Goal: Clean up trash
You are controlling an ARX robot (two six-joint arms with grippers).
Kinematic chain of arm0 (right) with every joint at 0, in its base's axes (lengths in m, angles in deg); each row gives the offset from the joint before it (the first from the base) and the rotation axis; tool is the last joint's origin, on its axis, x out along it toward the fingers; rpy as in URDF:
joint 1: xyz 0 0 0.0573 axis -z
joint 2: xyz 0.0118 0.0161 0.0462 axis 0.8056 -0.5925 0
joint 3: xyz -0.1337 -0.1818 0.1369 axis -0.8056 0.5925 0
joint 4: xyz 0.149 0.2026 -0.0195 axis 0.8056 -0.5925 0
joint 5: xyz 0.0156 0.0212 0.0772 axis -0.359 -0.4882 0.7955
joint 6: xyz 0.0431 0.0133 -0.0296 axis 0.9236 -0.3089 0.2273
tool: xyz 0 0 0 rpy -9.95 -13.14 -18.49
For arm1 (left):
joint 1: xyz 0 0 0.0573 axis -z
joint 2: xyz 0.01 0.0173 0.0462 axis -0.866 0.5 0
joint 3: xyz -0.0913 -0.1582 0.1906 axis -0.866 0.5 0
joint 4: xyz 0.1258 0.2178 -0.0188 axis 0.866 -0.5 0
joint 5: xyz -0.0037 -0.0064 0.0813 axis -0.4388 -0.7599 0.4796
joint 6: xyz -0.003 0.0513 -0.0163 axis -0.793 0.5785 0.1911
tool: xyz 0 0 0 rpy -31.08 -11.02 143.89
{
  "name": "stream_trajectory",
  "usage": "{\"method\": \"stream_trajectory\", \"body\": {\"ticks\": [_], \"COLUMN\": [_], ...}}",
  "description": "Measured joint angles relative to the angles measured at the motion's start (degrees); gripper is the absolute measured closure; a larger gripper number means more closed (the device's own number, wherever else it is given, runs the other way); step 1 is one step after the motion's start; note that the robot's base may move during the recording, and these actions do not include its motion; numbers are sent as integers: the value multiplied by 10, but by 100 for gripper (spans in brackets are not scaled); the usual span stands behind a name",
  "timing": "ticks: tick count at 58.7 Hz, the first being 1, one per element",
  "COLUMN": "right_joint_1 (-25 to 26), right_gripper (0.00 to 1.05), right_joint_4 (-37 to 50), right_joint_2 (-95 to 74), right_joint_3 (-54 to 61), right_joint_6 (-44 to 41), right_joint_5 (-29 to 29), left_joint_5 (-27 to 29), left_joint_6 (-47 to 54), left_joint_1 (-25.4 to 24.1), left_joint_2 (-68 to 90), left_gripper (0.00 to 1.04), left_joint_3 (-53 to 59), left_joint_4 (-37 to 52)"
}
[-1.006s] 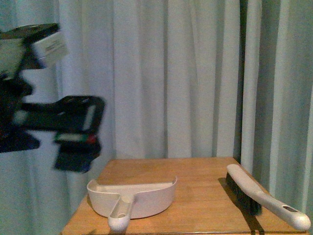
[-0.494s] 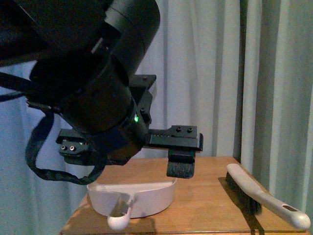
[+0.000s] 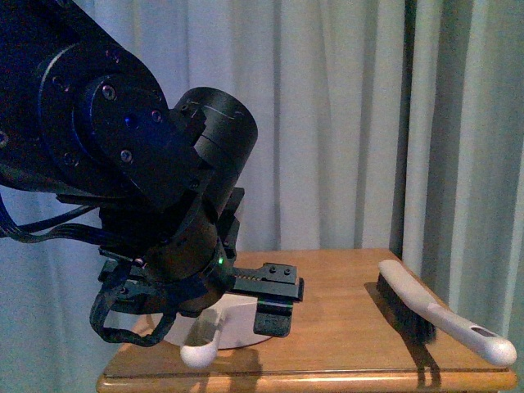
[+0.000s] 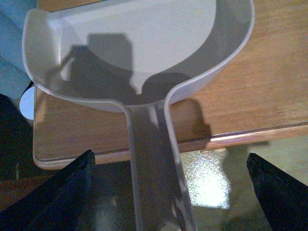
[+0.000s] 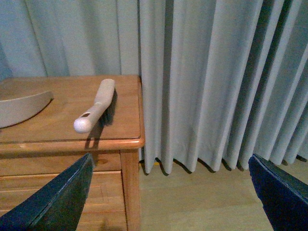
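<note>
Over the front edge of the wooden table (image 4: 231,96), the left claw (image 4: 169,159) hangs spread wide astride the white plastic dustpan's (image 4: 144,43) handle, seemingly lined up to grip it. The right claw (image 5: 171,159), also spread and empty, faces the white-handled black-bristled brush (image 5: 96,106). No trash wad shows.

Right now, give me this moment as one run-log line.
left gripper: open, over dustpan handle | right gripper: open, facing brush | trash: not in view

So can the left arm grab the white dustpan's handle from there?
Probably yes. The left end effector is open, the dustpan handle runs between its fingers in the wrist view, and nothing blocks it.
</note>
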Motion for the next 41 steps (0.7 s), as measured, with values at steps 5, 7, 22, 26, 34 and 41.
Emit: {"method": "stream_trajectory", "body": {"ticks": [5, 7, 22, 26, 34, 41], "right_joint_1": [0, 0, 0, 0, 0, 0], "right_gripper": [7, 7, 7, 7, 7, 7], "right_joint_4": [0, 0, 0, 0, 0, 0], "right_joint_2": [0, 0, 0, 0, 0, 0], "right_joint_3": [0, 0, 0, 0, 0, 0], "right_joint_6": [0, 0, 0, 0, 0, 0], "right_joint_5": [0, 0, 0, 0, 0, 0], "left_joint_5": [-1, -2, -5, -5, -6, -5], "left_joint_6": [0, 0, -1, 0, 0, 0], "left_joint_1": [-3, -4, -6, -6, -7, -8], "left_joint_2": [10, 14, 33, 37, 42, 45], "left_gripper": [8, 8, 8, 8, 8, 21], "left_joint_3": [-5, -6, -7, -8, -8, -8], "left_joint_4": [0, 1, 5, 5, 7, 7]}}
